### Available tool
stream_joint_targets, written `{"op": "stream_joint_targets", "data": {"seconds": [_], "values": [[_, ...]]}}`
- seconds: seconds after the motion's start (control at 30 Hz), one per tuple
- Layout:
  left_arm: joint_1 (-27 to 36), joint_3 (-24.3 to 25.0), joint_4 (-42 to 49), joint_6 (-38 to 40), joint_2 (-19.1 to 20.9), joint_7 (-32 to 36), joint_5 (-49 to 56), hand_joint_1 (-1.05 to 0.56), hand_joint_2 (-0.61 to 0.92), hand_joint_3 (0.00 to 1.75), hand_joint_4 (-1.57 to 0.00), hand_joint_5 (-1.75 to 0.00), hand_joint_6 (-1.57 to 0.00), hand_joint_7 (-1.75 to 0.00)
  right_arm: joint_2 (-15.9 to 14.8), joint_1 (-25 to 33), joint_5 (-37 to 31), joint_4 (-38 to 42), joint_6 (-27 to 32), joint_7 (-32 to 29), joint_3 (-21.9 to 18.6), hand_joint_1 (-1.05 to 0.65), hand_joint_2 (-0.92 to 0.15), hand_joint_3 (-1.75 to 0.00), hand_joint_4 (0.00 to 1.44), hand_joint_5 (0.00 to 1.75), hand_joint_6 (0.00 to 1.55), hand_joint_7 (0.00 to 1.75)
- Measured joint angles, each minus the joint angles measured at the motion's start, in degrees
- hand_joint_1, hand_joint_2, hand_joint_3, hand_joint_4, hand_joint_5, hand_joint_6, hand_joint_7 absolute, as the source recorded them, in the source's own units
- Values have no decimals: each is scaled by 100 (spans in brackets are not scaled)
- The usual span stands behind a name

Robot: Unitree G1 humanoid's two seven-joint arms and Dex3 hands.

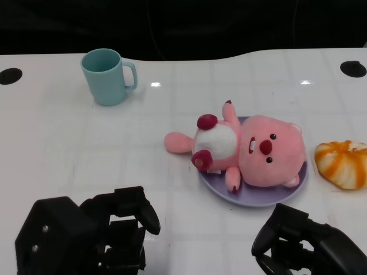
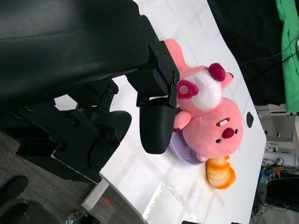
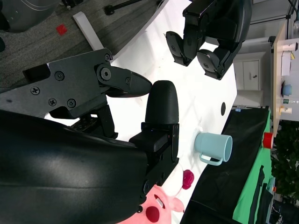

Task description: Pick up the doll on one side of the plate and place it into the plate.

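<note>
On purple plate (image 1: 289, 193): pink plush doll (image 1: 252, 150)

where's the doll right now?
In the head view the pink doll lies on the purple plate, right of centre, its tail end overhanging the plate's left rim; an orange bread roll sits just to its right.

place: robot lab or studio | cues: green backdrop cloth (image 2: 290, 56), black curtain (image 3: 233, 154), floor cables (image 2: 275, 163), white cabinet (image 3: 252, 74), grey carpet (image 3: 56, 51)
</note>
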Motion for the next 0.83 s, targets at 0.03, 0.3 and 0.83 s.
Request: {"op": "stream_joint_targets", "data": {"seconds": [0.03, 0.3, 0.83], "values": [[-21, 1, 40, 4, 19, -11, -5, 1, 52, 132, -86, -175, -78, -166, 0, -5, 5, 25, -7, 5, -7, -22, -84, -66, 67, 175, 46, 166], [-152, 3, 236, 15, 37, -65, -86, -1, 51, 132, -87, -175, -79, -167, 0, -26, 31, 139, -137, 35, -18, -22, -83, -68, 67, 175, 47, 166], [-193, 29, 497, -169, 229, -308, -217, -3, 50, 132, -87, -175, -77, -165, -8, -4, 33, 135, -169, 44, -27, -23, -83, -67, 66, 175, 46, 165]]}}
